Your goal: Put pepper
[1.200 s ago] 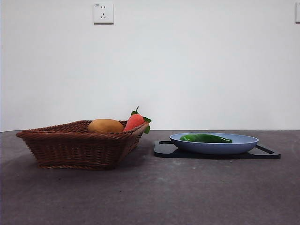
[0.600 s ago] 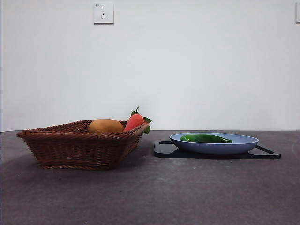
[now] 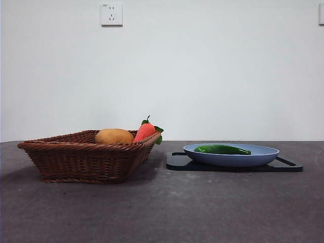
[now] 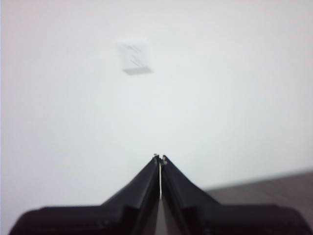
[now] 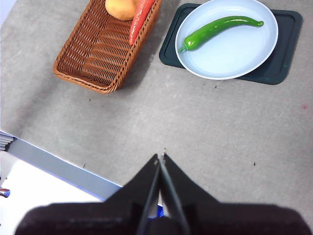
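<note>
The green pepper (image 3: 221, 149) lies in a pale blue plate (image 3: 263, 154) on a black tray (image 3: 288, 165), right of the basket; it also shows in the right wrist view (image 5: 220, 28). My right gripper (image 5: 160, 156) is shut and empty, high above the table and well away from the plate (image 5: 254, 54). My left gripper (image 4: 160, 158) is shut and empty, facing the white wall. Neither gripper shows in the front view.
A brown wicker basket (image 3: 76, 157) stands at the left with a tan potato (image 3: 114, 135) and a red-orange carrot (image 3: 145, 131) in it. The right wrist view shows the basket (image 5: 93, 58) and the table's near edge (image 5: 58, 164). A wall socket (image 3: 111, 14) is above.
</note>
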